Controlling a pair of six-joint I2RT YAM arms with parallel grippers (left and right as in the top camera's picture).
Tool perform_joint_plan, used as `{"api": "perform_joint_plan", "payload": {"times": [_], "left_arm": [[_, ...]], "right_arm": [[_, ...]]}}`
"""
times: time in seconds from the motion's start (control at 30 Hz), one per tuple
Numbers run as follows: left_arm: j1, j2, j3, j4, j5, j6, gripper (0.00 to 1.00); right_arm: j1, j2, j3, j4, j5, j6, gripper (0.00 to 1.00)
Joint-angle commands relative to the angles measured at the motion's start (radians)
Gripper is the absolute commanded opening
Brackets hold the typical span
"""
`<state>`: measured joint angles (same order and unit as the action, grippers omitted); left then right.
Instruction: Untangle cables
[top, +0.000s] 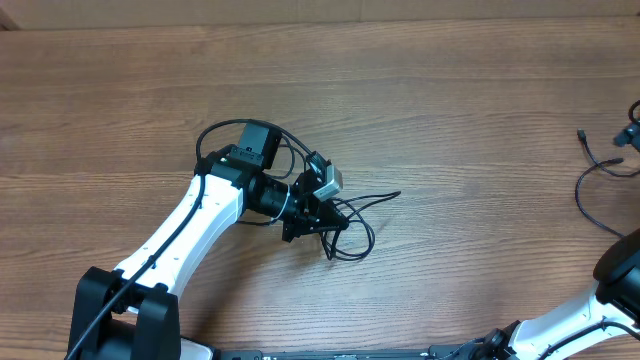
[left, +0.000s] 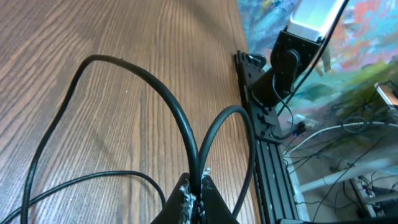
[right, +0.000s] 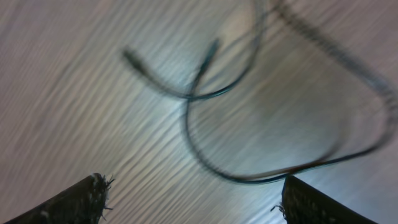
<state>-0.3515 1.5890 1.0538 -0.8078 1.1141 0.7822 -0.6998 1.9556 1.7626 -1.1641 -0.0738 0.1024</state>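
Fingertips (left: 181, 202) of our left pincer (left: 198, 196) are pinched shut on the looped cable (left: 182, 120) near the middle of the wooden counter (top: 420, 80). From the grip we see its black strands rise and curve out over the wood. At the counter's right edge we find our right pincer (right: 193, 185) with its fingers spread wide and holding nothing. It hovers above the second cable (right: 186, 124), which lies loose and blurred on the wood.

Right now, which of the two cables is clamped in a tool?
The middle cable: the left tool is shut on its loop. The other cable, out by the right edge, lies free beneath the open right tool.
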Motion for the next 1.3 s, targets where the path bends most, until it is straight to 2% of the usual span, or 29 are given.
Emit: {"api": "perform_joint_plan", "payload": {"times": [0.0,0.13,0.33,0.47,0.67,0.83,1.1,1.27], "left_arm": [[0.006,0.008,0.009,0.03,-0.015,-0.108,0.04],[0.006,0.008,0.009,0.111,-0.161,-0.317,0.04],[0.006,0.006,0.01,0.188,-0.438,-0.673,0.04],[0.006,-0.002,0.011,0.196,-0.509,-0.74,0.07],[0.003,-0.044,0.041,0.188,-0.553,-0.759,0.04],[0.003,-0.138,0.095,0.188,-0.568,-0.684,0.04],[0.003,-0.274,0.119,0.184,-0.755,-0.683,0.04],[0.003,-0.307,0.119,0.177,-0.846,-0.74,0.04]], "right_arm": [[0.0,-0.008,0.016,-0.014,-0.174,-0.068,0.9],[0.004,-0.011,0.017,-0.04,-0.28,-0.108,1.0],[0.057,-0.034,0.017,-0.051,-0.298,-0.161,1.0],[0.122,-0.068,0.018,-0.05,-0.294,-0.193,1.0],[0.267,-0.125,0.018,-0.054,-0.294,-0.234,1.0],[0.413,-0.164,0.018,-0.054,-0.295,-0.263,1.0],[0.677,-0.219,0.018,-0.059,-0.294,-0.293,1.0],[0.83,-0.238,0.018,-0.066,-0.295,-0.272,1.0]]}}
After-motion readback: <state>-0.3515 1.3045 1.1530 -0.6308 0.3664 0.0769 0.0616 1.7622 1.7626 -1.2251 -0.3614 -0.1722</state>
